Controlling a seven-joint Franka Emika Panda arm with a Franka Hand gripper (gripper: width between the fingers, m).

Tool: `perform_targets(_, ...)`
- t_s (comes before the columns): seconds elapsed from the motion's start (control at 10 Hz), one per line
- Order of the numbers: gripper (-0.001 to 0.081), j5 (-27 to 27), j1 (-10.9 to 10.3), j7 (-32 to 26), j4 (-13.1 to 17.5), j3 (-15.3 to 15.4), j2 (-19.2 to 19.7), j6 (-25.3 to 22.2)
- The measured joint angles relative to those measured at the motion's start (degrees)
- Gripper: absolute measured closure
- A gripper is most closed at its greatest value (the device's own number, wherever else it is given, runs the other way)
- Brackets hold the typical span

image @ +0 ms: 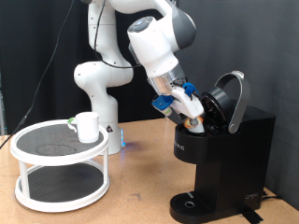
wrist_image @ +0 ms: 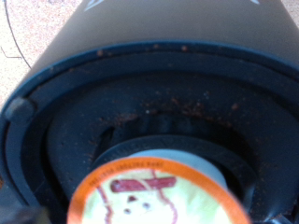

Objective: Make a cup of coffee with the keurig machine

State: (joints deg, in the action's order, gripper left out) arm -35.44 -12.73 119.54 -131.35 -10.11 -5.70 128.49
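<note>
The keurig machine point(image: 224, 149) stands at the exterior view's right with its rounded lid point(image: 232, 98) tipped open. My gripper point(image: 192, 110) reaches into the open top from the left, its blue fingers point(image: 183, 96) opening around a small pale coffee pod point(image: 193, 116). In the wrist view the pod point(wrist_image: 154, 196), with an orange-rimmed printed foil top, sits right at the dark round pod chamber point(wrist_image: 140, 131) of the keurig machine point(wrist_image: 149, 37). My fingers do not show there. The cup point(image: 87, 126), a small white mug, stands on a round rack at the left.
The white two-tier round rack point(image: 58, 163) with a dark mesh top stands on the wooden table point(image: 140, 187) at the left. The arm's white base point(image: 98, 93) is behind it. The machine's round drip base point(image: 192, 205) is at the bottom.
</note>
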Motion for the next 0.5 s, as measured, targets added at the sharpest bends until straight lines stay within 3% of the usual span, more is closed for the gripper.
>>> perform_targets(0.1, 0.0179, -0.03, 0.0, 0.0, 0.0, 0.0, 0.02, 0.02)
perform_targets(0.2, 0.0105, -0.37, 0.0, -0.05, 0.0, 0.0, 0.02, 0.07)
perform_targets(0.5, 0.0078, -2.93, 0.02, -3.53, 0.04, -0.08, -0.56, -1.99)
